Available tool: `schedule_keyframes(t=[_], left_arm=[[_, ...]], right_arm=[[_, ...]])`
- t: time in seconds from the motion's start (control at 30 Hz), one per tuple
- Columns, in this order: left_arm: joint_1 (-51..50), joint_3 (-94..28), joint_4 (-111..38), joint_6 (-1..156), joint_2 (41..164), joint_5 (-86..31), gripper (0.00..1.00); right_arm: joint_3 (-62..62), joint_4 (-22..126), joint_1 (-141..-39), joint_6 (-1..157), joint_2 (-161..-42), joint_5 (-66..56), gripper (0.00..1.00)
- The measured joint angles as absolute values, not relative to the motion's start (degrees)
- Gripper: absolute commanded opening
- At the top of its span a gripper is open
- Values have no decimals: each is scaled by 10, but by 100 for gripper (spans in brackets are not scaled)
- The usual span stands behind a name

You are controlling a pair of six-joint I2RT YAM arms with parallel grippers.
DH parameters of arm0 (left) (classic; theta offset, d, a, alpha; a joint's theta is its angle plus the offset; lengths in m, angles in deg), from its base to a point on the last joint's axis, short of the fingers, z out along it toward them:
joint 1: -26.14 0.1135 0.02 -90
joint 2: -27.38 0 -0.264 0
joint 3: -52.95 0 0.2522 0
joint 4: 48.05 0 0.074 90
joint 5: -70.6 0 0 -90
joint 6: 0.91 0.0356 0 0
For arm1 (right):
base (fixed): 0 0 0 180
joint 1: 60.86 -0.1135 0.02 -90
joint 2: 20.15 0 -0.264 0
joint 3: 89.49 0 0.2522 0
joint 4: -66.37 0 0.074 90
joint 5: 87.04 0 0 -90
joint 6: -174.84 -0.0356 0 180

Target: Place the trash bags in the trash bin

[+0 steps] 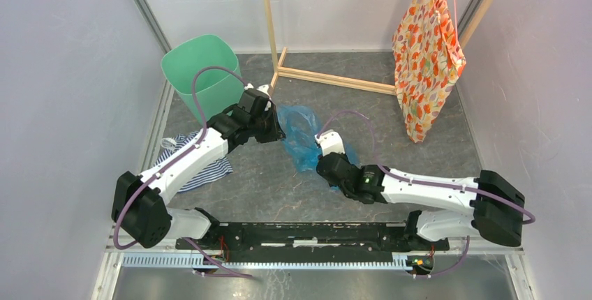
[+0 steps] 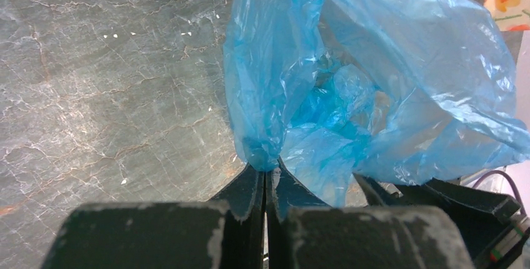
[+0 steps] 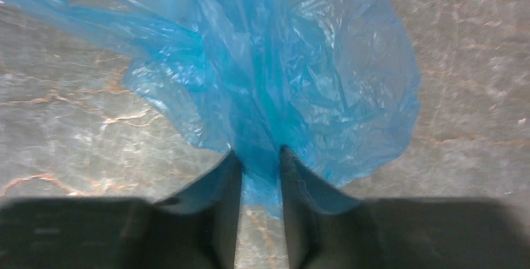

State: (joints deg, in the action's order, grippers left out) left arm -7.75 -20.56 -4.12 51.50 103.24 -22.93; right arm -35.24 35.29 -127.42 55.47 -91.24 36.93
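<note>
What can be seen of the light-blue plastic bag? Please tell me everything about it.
The bag is thin, translucent light-blue plastic, glossy and crinkled, crumpled into loose folds. It is held up above the grey marbled table between the two arms, outside the green bin. The left fingers are closed on a pinch of its edge. A bunched fold runs between the right fingers; whether they clamp it is unclear.
</note>
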Motion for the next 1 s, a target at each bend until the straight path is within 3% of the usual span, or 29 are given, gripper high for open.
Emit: schedule_keyframes(t=[0.07, 0.2, 0.53, 0.83, 0.93, 1.0], left_arm=[[-77, -208, -39, 523, 1032, -229, 2], [-77, -234, -14, 547, 1032, -216, 2], [-52, -361, 36, 633, 1032, -172, 2], [-46, -411, 64, 688, 1037, -223, 2], [-46, -505, 80, 696, 1084, -236, 2], [-46, -602, 81, 700, 1134, -242, 2]], right_arm=[[-345, 351, -1262, 560, -926, 370, 9], [-305, 326, -1225, 582, -920, 379, 4], [-155, 269, -1089, 683, -805, 327, 0], [-135, 211, -1043, 709, -848, 253, 0], [-37, 155, -1003, 729, -924, 232, 0], [114, 119, -980, 748, -995, 230, 0]])
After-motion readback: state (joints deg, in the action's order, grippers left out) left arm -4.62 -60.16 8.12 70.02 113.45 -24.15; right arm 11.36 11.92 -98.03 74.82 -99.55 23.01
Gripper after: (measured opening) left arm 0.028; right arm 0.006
